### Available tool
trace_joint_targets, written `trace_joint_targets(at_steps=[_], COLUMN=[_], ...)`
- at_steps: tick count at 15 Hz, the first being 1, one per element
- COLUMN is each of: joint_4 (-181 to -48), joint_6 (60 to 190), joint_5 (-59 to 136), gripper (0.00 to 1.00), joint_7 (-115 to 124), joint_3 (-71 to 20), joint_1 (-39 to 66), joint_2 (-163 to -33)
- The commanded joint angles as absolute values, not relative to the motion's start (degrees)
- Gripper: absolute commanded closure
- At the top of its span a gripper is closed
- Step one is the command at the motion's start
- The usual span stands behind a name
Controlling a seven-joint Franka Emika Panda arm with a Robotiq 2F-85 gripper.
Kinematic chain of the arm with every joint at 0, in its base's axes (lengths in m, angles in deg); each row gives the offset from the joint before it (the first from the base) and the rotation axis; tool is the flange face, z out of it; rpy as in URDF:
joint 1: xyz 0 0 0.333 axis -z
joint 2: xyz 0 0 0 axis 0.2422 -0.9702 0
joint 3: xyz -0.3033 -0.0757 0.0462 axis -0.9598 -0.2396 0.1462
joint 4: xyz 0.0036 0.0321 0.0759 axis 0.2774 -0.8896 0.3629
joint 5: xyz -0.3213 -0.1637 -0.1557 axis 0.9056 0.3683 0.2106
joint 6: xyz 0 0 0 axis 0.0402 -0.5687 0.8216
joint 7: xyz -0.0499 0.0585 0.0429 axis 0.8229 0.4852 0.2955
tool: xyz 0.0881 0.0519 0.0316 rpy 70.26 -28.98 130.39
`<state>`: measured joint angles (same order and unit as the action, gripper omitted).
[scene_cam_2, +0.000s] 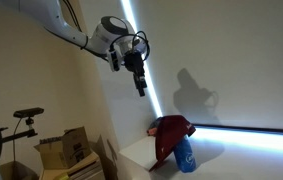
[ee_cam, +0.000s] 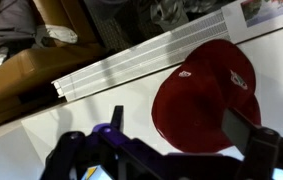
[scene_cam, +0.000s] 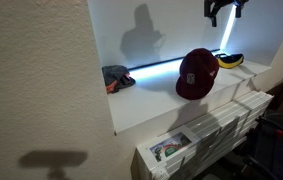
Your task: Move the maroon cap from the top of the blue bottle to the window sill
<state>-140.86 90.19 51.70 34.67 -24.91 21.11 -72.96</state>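
Observation:
The maroon cap [scene_cam: 196, 74] sits on top of the blue bottle [scene_cam_2: 185, 156] on the white window sill [scene_cam: 146, 100]. In an exterior view the cap [scene_cam_2: 168, 133] drapes over the bottle. The bottle is hidden under the cap in the wrist view. My gripper [scene_cam: 223, 10] hangs well above the cap, also seen in an exterior view [scene_cam_2: 139, 86]. In the wrist view the gripper [ee_cam: 179, 126] is open and empty, with the cap [ee_cam: 206, 92] below, between its two fingers.
A grey cap [scene_cam: 117, 77] lies at one end of the sill and a yellow and black cap [scene_cam: 229, 60] at the other. A white radiator [scene_cam: 216, 125] runs below the sill. An open cardboard box stands in the background.

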Motion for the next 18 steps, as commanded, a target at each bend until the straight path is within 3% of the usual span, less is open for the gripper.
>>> trace_joint_targets(at_steps=[1, 4, 10, 18], joint_4=[-145.79, -148.09, -145.28, -146.99], joint_6=[95.30, 98.90, 94.71, 115.47], joint_5=[60.40, 66.72, 60.85, 62.15], gripper=[0.00, 0.00, 0.00, 0.00], joint_7=[29.54, 22.66, 23.95, -2.92], joint_3=[-25.38, -26.69, -26.78, -30.34], joint_1=[21.65, 22.07, 21.31, 22.33], joint_2=[-74.31, -75.62, -76.29, -80.14])
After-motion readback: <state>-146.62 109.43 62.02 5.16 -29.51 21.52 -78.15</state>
